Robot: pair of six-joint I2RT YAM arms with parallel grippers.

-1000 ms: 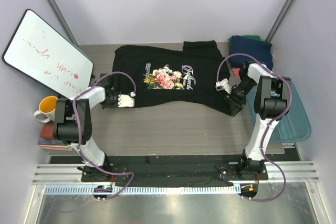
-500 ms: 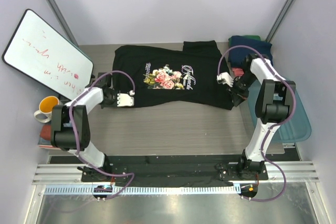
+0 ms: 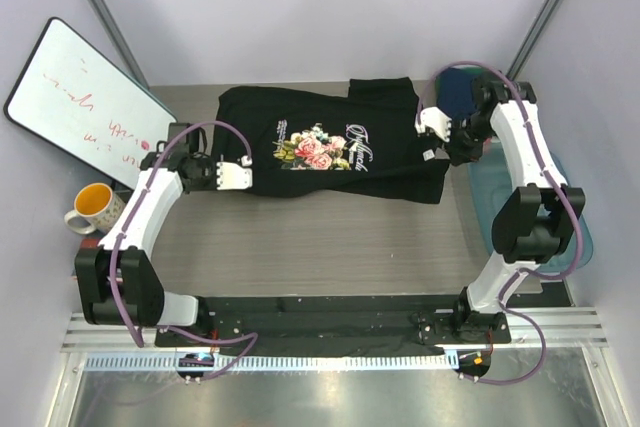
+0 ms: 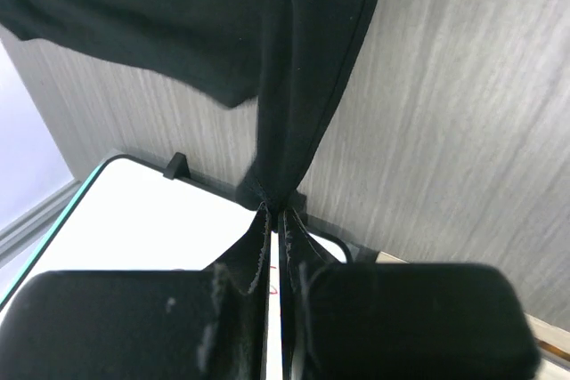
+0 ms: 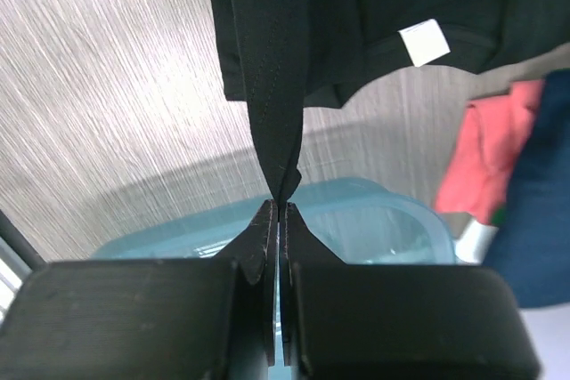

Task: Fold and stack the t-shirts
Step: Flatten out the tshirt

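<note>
Both clenched on black tee [image 3: 330, 147]: L tool [image 3: 247, 173] pinches its left edge, R tool [image 3: 431, 134] its right edge. Tee spread print-up across far half of desk [image 3: 330, 237]. Navy tee [image 3: 475, 92] & coral tee [image 5: 476, 153] far right, by blue tub [image 3: 560, 217].

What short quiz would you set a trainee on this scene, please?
1. True or false: the left gripper and the right gripper are both shut on the black t-shirt.
2. What stands propped at the left edge of the table? A. whiteboard B. mirror C. tray
3. On which side of the table does the blue tub sit?
Key: 1 true; 2 A; 3 right.
</note>
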